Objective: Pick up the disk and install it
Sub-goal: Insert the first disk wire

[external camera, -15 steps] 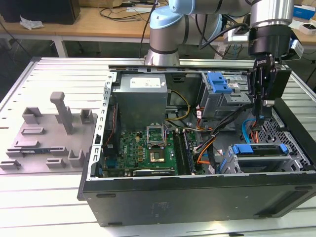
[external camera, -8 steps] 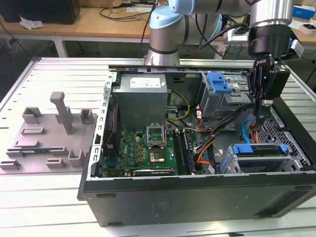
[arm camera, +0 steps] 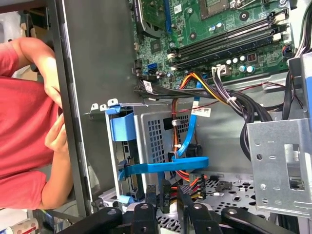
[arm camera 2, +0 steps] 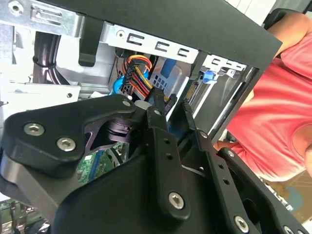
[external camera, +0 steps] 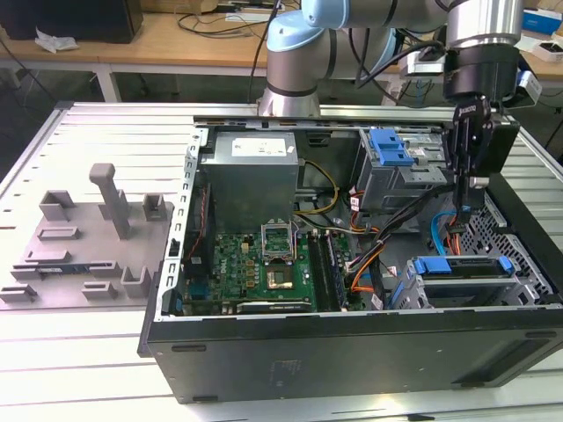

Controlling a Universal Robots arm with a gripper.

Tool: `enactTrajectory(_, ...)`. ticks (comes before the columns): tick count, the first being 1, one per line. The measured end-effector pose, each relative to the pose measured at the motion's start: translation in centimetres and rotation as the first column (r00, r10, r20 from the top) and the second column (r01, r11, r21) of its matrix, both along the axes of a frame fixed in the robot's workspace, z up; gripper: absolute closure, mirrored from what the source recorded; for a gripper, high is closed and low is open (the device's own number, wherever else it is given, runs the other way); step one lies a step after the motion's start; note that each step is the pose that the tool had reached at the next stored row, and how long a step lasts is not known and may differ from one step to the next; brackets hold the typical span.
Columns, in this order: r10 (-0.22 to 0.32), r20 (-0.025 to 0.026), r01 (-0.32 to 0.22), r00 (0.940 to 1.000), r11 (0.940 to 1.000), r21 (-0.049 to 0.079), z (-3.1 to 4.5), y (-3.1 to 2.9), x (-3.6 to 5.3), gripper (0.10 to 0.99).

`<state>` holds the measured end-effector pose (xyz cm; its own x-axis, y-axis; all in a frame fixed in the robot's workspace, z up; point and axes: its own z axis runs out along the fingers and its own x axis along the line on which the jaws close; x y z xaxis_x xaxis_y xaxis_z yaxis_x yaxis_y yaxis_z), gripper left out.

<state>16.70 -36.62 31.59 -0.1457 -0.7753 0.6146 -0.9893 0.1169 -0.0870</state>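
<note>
In the exterior view, the disk (external camera: 462, 283) sits in the bay at the near corner of the open computer case (external camera: 352, 352), on that view's right, its blue carrier rail across the top. Just above and behind it hangs the pincer (external camera: 463, 211), fingers narrowly apart and holding nothing in the second wrist view (arm camera 2: 171, 105), among the bundled cables (external camera: 387, 233). Farther back stand the grey drive cage (external camera: 396, 180) with its blue latch (external camera: 390, 145), then the arm's base (external camera: 290, 88) on the table (external camera: 88, 369).
</note>
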Motion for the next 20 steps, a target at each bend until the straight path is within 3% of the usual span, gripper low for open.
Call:
enactTrajectory(6,0.0,0.0,0.0,1.0,1.0,-0.009,-0.27,0.15,-0.02,0.796)
enactTrajectory(8,0.0,0.0,0.0,1.0,0.9999,-0.011,-0.35,0.2,-0.03,0.922)
enactTrajectory(15,0.0,-0.0001,0.0,1.0,0.9998,-0.02,-0.37,0.2,-0.02,0.922)
enactTrajectory(19,0.0,0.0,0.0,1.0,0.9999,-0.014,0.04,-0.4,-0.02,0.922)
enactTrajectory(20,0.0,0.0,0.0,1.0,1.0,-0.008,0.36,-0.76,-0.02,0.922)
